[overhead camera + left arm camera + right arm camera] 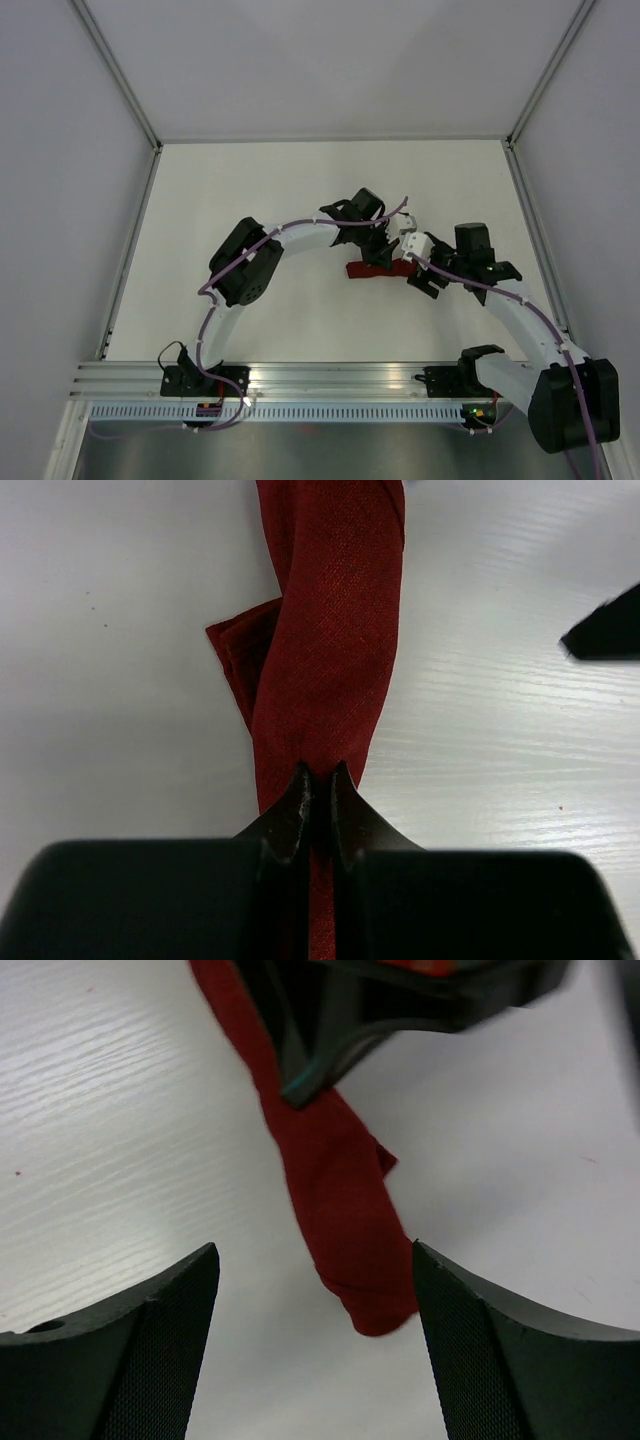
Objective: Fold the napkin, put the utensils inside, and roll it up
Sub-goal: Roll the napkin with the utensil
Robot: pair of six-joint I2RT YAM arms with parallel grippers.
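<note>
Right of the counter's middle, the right hand stands spread wide. The rounded end of the napkin lies between its fingers, close by one of them, and is not gripped. The napkin sits mid-counter as a narrow, loosely wound roll, flat on the surface, with a small flap poking out of one side. The left hand is pressed together on the roll's middle part, pinching the cloth between its tips. No utensils show, and I cannot tell whether any lie inside.

This looks like soft, light, limp fabric. It will probably sag and unwind if lifted by one end, and it should slide easily on the smooth counter. It is not fragile, so a firm squeeze should do no harm. The best hold, I judge, is across the roll's full width, catching all layers and the flap together, with both ends supported.
</note>
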